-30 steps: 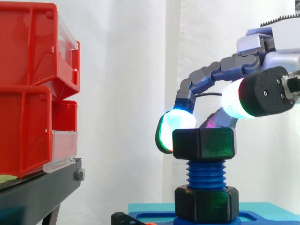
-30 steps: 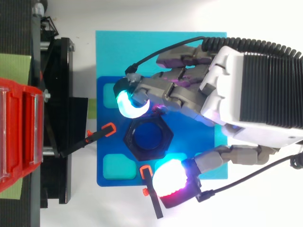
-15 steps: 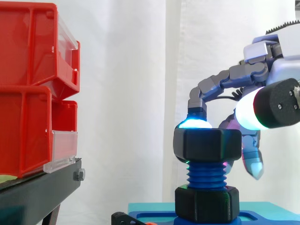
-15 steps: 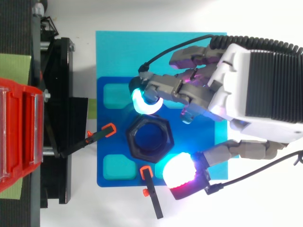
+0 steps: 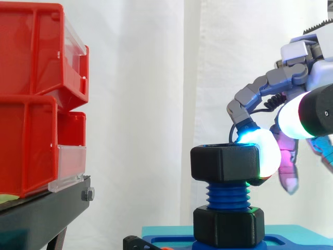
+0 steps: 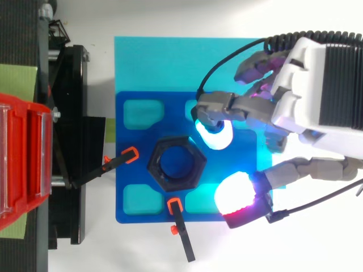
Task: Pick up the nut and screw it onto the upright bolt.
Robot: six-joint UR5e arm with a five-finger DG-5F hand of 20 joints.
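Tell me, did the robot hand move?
Yes. In the top view the hand slid right, away from the red bin, past the nut.

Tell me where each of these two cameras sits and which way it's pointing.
Side view: beside the work at about its height, looking level across the nut on the upright bolt; the hand reaches in from the right.
Top view: above the work, looking straight down on the nut and the blue base; the hand enters from the right edge.
Shared: the nut, the hand and the red bins, which are at the left in both.
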